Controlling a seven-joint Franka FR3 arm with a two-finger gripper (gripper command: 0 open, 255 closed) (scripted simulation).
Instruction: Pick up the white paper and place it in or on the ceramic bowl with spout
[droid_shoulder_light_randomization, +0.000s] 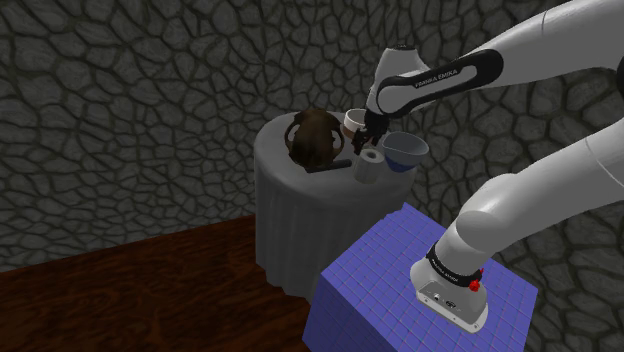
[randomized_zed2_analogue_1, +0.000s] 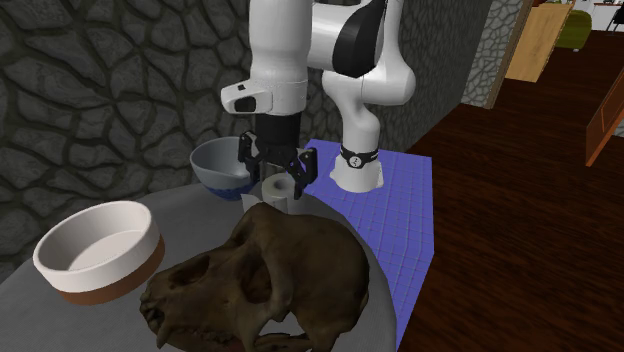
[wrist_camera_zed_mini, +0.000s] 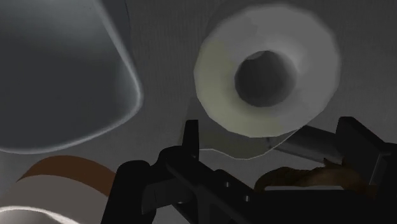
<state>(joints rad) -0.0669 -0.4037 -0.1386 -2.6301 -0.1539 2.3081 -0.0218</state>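
Stretches the white arm (droid_shoulder_light_randomization: 545, 188) up and to the shoulder view's left, wrist turned straight down. Carries the black pincer (randomized_zed2_analogue_1: 277, 176) low, fingers (randomized_zed2_analogue_1: 304, 166) spread well apart.

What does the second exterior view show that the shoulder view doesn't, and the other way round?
Second exterior view alone: the skull's face and a wooden door. Shoulder view alone: the table's draped side reaching the floor. Both: the open claw at the paper roll, the spouted bowl, the white bowl, the blue stand.
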